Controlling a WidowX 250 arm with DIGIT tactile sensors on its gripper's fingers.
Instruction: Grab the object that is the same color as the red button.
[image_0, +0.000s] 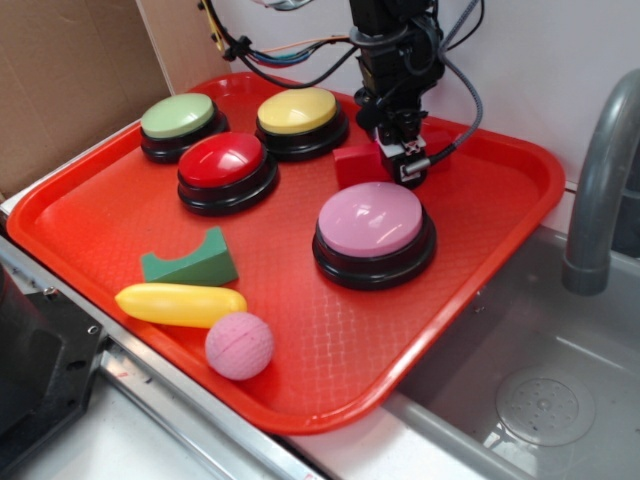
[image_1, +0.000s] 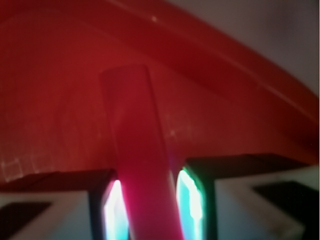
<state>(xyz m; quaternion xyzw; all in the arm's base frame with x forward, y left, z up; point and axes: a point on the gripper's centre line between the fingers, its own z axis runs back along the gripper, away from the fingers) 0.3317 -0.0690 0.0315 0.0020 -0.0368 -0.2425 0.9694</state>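
The red button has a glossy red dome on a black base and stands at the tray's back left. The red block lies on the tray behind the pink button, right of the red button. My gripper is lowered straight onto it from above. In the wrist view the red block runs up from between the two lit pads, which press its two long sides. My gripper is shut on the block, and the block still rests on the tray.
The red tray also holds a green button, a yellow button, a pink button, a green notched block, a yellow banana-shaped toy and a pink ball. A sink and a grey faucet lie to the right.
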